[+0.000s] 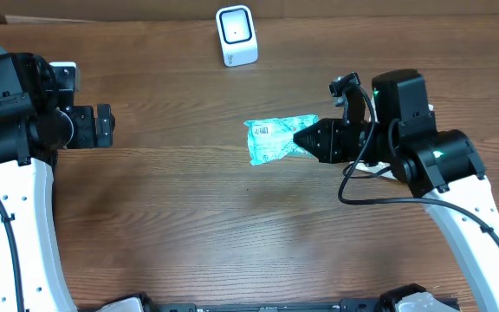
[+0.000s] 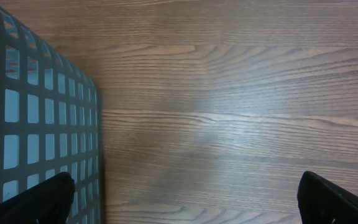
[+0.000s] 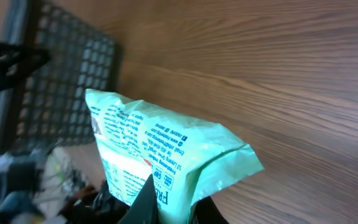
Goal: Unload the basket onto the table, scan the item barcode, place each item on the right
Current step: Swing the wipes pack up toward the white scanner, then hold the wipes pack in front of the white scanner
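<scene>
The item is a pale green printed packet [image 1: 275,139], held above the middle of the table by my right gripper [image 1: 306,139], which is shut on its right end. In the right wrist view the packet [image 3: 160,146] fills the lower centre, pinched between the dark fingers [image 3: 143,205]. A white barcode scanner [image 1: 236,35] stands at the far edge, apart from the packet. My left gripper [image 1: 104,126] hangs open at the left with nothing between its fingertips [image 2: 42,202], over bare wood.
A dark mesh basket [image 2: 23,130] lies at the table's left edge, right beside my left gripper; it also shows as the basket [image 3: 61,81] in the right wrist view. A black cable [image 1: 379,195] loops under the right arm.
</scene>
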`<state>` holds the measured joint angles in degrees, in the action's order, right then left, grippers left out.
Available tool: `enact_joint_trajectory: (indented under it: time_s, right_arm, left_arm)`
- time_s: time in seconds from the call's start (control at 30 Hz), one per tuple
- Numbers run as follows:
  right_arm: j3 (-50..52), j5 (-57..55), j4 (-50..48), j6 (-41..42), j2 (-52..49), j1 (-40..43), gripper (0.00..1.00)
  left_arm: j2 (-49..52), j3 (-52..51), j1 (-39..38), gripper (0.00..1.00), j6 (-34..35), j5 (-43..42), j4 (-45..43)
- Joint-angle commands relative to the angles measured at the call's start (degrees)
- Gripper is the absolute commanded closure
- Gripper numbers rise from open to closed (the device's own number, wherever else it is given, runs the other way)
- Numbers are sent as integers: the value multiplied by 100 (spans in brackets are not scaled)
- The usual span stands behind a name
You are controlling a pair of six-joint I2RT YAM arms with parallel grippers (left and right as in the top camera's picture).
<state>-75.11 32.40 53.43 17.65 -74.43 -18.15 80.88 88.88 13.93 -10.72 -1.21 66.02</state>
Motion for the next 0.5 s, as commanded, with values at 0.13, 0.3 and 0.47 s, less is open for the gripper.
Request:
enact_joint_trajectory:
  time_s: [0.13, 0.3, 0.47]
  right_arm:
    - [-1045, -3032, 63, 551, -376, -1180, 96]
    - [-1880, -6011, -446, -490, -1432, -2081, 96]
    - [-1878, -7715, -2380, -2785, -2684, -2487, 96]
  left_arm:
    - [-63, 101, 31, 0, -87, 15, -22]
    - [-63, 101, 31, 0, -87, 17, -22]
    - [-63, 101, 31, 0, -87, 17, -22]
